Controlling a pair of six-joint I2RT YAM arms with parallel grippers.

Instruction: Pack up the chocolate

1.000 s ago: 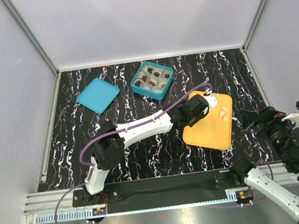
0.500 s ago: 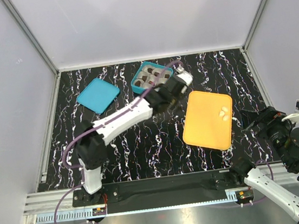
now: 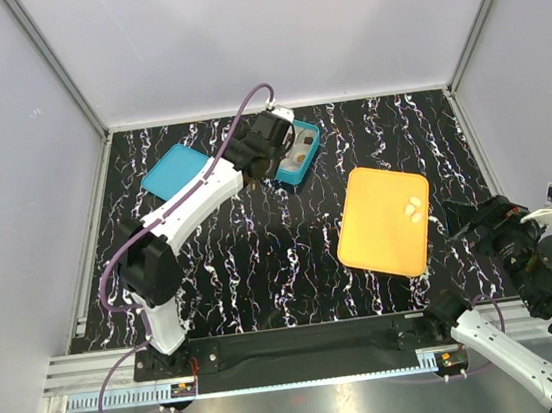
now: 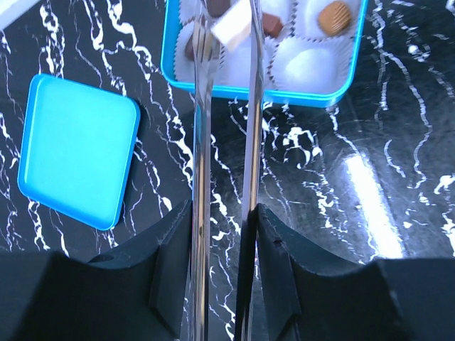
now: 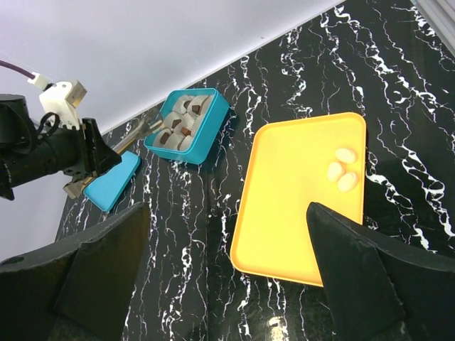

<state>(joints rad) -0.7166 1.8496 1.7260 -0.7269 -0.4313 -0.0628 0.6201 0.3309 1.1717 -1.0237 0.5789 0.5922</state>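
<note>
My left gripper [image 4: 224, 213] is shut on metal tongs [image 4: 202, 142]. The tong tips pinch a pale cream chocolate [image 4: 231, 28] just above the teal box [image 4: 263, 94]. The box holds white paper cups with dark brown pieces and one caramel-coloured piece [image 4: 334, 18]. In the top view the left gripper [image 3: 261, 148] covers the box's left half [image 3: 305, 158]. Three pale chocolates [image 3: 414, 208] lie at the far right corner of the yellow tray [image 3: 380, 234]. My right gripper [image 5: 227, 270] is open and empty, hovering near the tray's right side [image 3: 484, 221].
The teal lid [image 3: 179, 174] lies flat left of the box; it also shows in the left wrist view [image 4: 78, 149]. The black marbled table is bounded by white walls and aluminium rails. The left arm [image 3: 186, 212] stretches diagonally across the table's left half.
My left arm has swung from the yellow tray to the back left, carrying the tongs and the pale piece over the teal box. The right arm has not moved.
</note>
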